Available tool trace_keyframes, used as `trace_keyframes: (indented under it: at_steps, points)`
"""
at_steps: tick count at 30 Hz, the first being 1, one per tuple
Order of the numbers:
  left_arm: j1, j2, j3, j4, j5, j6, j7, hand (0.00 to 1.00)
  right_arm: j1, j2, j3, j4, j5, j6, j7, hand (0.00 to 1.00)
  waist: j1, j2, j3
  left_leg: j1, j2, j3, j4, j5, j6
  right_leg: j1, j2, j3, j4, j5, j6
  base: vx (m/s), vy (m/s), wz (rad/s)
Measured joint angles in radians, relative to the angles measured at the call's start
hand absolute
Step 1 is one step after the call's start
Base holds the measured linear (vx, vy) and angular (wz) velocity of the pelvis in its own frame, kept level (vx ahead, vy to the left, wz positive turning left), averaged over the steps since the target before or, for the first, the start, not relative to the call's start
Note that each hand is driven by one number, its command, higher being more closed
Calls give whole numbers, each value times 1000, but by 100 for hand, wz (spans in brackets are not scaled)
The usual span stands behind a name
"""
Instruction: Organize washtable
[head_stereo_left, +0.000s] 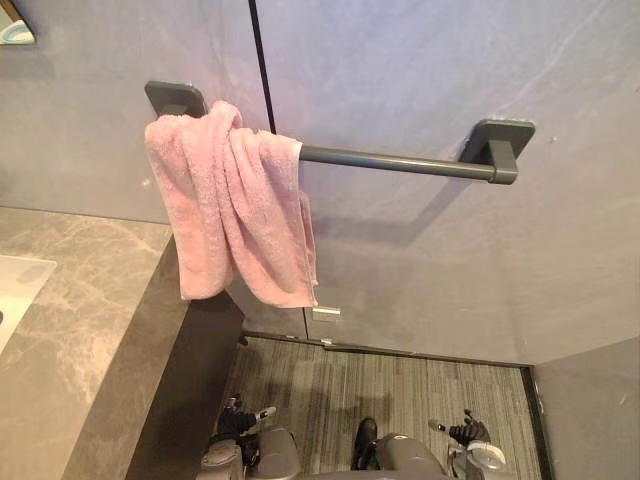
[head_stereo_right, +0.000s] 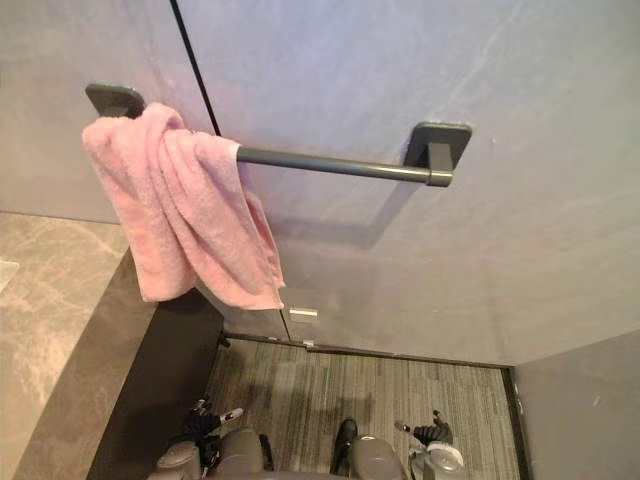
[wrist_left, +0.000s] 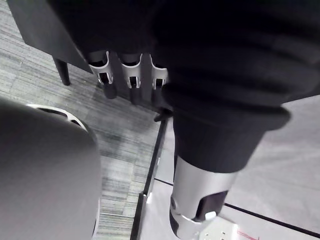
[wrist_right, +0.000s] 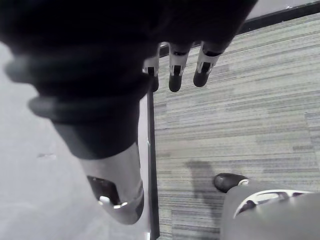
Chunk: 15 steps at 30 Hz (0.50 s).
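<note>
Pink towel (head_stereo_left: 235, 200) bunched at one end of rail (head_stereo_left: 400, 161), judged not yet straightened; left hand (wrist_left: 131, 80) and right hand (wrist_right: 176, 75) low, loose-fingered, empty.

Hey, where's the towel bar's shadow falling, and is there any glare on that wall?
Left eye view: the bar throws a soft shadow on the wall just below it, slanting toward the towel; light likely from above, no glare. Right eye view: same shadow. Wrist views: left hand and right hand hang over floor with darker shadow patches.
</note>
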Motion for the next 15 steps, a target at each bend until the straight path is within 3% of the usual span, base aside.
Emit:
trace_keyframes:
  at_steps: [2,6,15]
  points:
    - [-5,13,-2,4,1,0,2,0,16,15,0,1,1,1,1,0,13,-17,-11,29,-36,11,-58,20,9,14,-15,13,-45,16,24,142,129,-10]
    - [5,20,-2,11,2,1,1,0,21,11,-1,29,-1,0,1,0,16,-17,-13,78,-81,12,-108,29,21,76,-40,17,-124,49,47,101,93,0]
    - [18,38,-15,17,0,0,1,0,21,-1,2,49,-7,-1,1,0,13,-14,-19,156,-115,-9,-239,104,20,133,-41,11,-200,80,37,18,-16,1]
